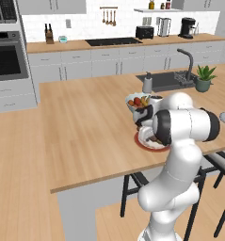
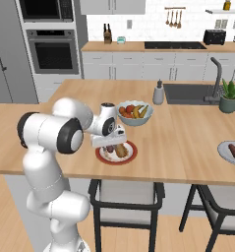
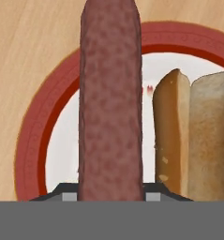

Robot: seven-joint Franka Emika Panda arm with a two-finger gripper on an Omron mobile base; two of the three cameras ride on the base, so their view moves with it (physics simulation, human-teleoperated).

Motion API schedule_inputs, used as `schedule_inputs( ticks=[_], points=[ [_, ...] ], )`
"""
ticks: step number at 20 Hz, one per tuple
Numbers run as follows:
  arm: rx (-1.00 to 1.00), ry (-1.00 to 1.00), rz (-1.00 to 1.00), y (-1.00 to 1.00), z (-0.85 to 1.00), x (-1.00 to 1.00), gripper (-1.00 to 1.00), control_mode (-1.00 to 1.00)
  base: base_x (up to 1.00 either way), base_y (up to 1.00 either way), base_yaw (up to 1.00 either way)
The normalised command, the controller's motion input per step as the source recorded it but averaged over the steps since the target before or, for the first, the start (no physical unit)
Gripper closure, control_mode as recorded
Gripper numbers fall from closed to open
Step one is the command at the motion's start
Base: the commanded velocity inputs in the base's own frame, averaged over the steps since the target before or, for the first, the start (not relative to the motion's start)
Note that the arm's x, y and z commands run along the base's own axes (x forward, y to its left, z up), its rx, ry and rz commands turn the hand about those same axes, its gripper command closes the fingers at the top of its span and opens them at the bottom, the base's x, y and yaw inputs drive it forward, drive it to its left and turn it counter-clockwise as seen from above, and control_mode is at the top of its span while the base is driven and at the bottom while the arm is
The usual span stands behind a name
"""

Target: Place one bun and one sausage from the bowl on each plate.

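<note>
Hidden: the hand's (image 3: 111, 199) fingertips are mostly covered by the sausage (image 3: 110, 103) and the picture's lower edge; the bun (image 3: 197, 136) is cut off at the right.
Hand: closed on the sausage, which stands lengthwise between the fingers, just over the plate (image 3: 31, 140).
Sausage: in the hand, left of the bun.
Bun: on the plate, beside the hand's right.
Second plate (image 2: 226, 153): on the surface, well apart to the right, with another sausage.

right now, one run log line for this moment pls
stage: placing sausage | gripper: shut on sausage | position: over red-rimmed plate | bun: already on that plate | sausage: not yet released
</note>
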Motion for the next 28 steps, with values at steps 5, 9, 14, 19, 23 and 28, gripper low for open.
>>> schedule_inputs(
  ticks=[5,9,14,19,23,28],
  points=[
    [0.0,0.0,0.0,0.0,0.01,0.15,-1.0,-1.0,0.0,0.0,0.0],
    [0.0,-0.01,0.0,0.0,0.27,-0.28,-1.0,-1.0,0.0,0.0,0.0],
    [0.0,-0.07,0.0,0.09,0.68,-0.68,-1.0,-1.0,0.0,0.0,0.0],
    [0.0,-0.11,-0.01,0.22,0.78,-0.94,-1.0,-1.0,0.0,0.0,0.0],
    [0.0,-0.02,-0.31,0.41,0.5,-1.0,-1.0,-1.0,0.0,0.0,0.0],
    [0.0,0.0,-0.24,0.65,0.58,-0.92,-1.0,-1.0,0.0,0.0,0.0]
  ],
)
